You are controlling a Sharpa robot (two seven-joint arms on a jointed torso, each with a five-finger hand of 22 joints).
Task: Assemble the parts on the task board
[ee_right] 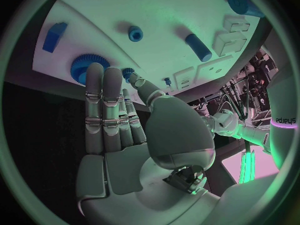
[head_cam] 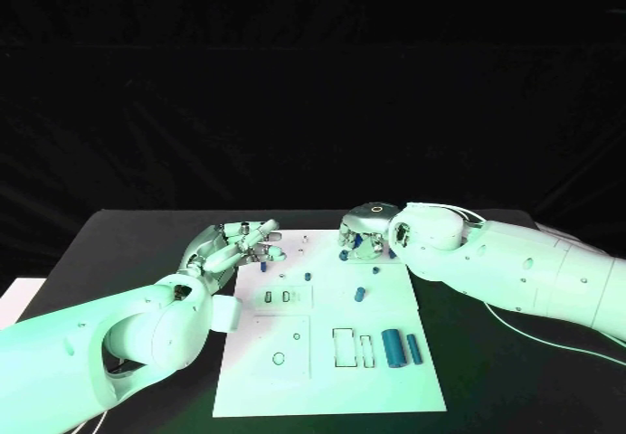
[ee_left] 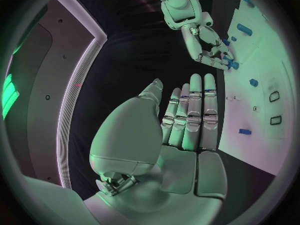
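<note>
— Which hand's closer to the work?

— The right hand [head_cam: 362, 237]. It hangs over the far edge of the board [head_cam: 392, 380], fingers stretched out and close together, nothing in them as far as I can judge. In the right wrist view the fingertips [ee_right: 103, 77] reach just to a blue gear [ee_right: 80, 67] and a smaller toothed piece [ee_right: 128, 74] at that edge. So the parts lie straight ahead of the fingers, at the tips, not under the palm.

— And the left?

— The left hand [head_cam: 235, 246] sits at the board's far-left corner, fingers straight and side by side in its wrist view, empty too. It's just off the board edge, with a small blue part [head_cam: 265, 268] near its fingertips.

— What about the loose pieces?

— A short peg [head_cam: 359, 293] stands mid-board. Two cylinders [head_cam: 393, 349] lie side by side near the right edge, toward the near end, long axes running near-to-far, beside a rectangular slot [head_cam: 343, 348]. Both are well apart from either hand.

— Room to move?

— Plenty on the near half of the board; nothing but slots and those cylinders there. The far edge is crowded: both hands are near each other there, the right forearm [head_cam: 522, 271] crossing the far-right corner. I'd guess the right hand works the gear first, and it will need to curl down on it rather than reach further.
</note>
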